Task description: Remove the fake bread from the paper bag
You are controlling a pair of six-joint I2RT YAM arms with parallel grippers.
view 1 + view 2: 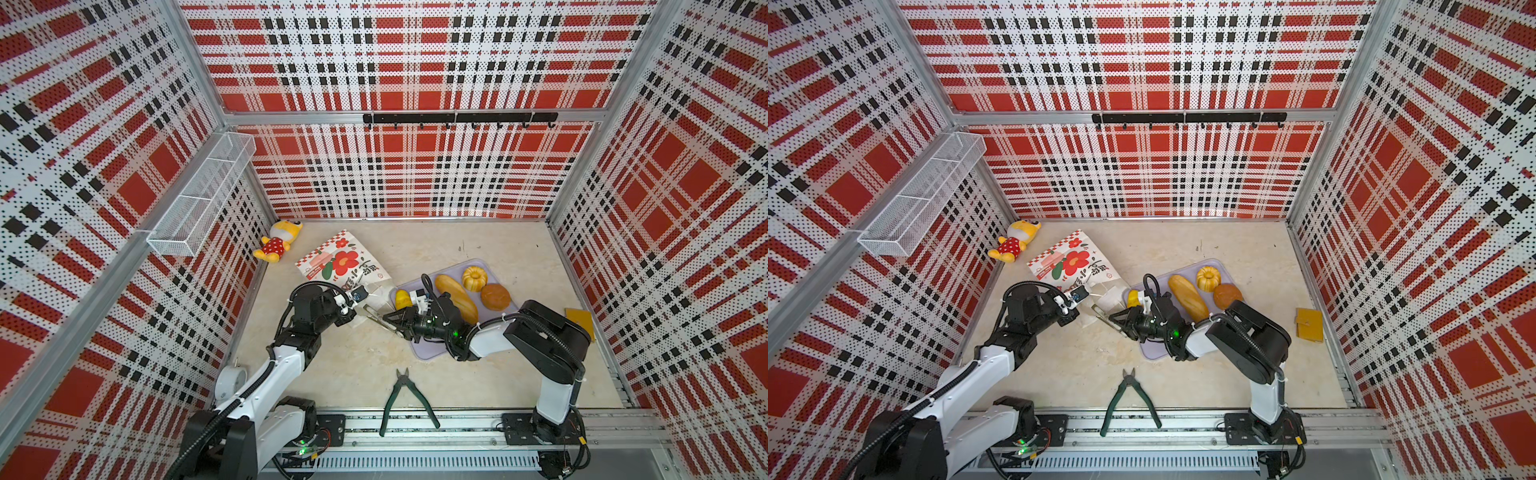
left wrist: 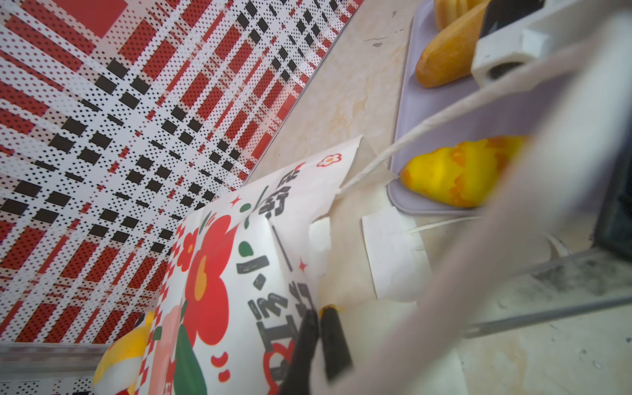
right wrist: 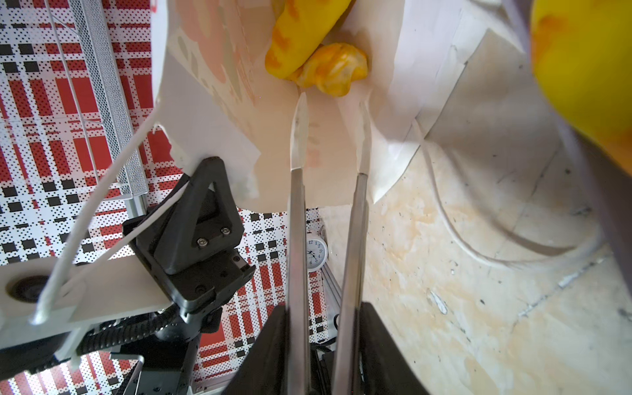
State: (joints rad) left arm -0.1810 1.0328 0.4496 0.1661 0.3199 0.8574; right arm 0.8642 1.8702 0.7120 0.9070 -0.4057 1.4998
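Observation:
The white flowered paper bag [image 1: 338, 262] lies on its side, mouth toward the lilac tray [image 1: 422, 353]. My left gripper [image 2: 320, 313] is shut on the rim of the bag's mouth and holds it up. My right gripper [image 3: 323, 307], part open, holds metal tongs [image 3: 295, 239]. The tong tips stand apart just inside the mouth with nothing between them. Two yellow fake breads [image 3: 304, 34] lie deeper in the bag. On the tray rest a long loaf [image 1: 456, 297], a fluted cake [image 1: 473, 278], a brown bun [image 1: 495, 296] and a yellow bread [image 1: 402, 299].
Green pliers [image 1: 405, 395] lie near the front rail. A yellow plush doll [image 1: 276, 245] sits in the back left corner. A white clock [image 1: 230, 380] stands by the left wall and a yellow wallet [image 1: 579, 320] by the right wall. A mesh basket [image 1: 203, 195] hangs on the left wall.

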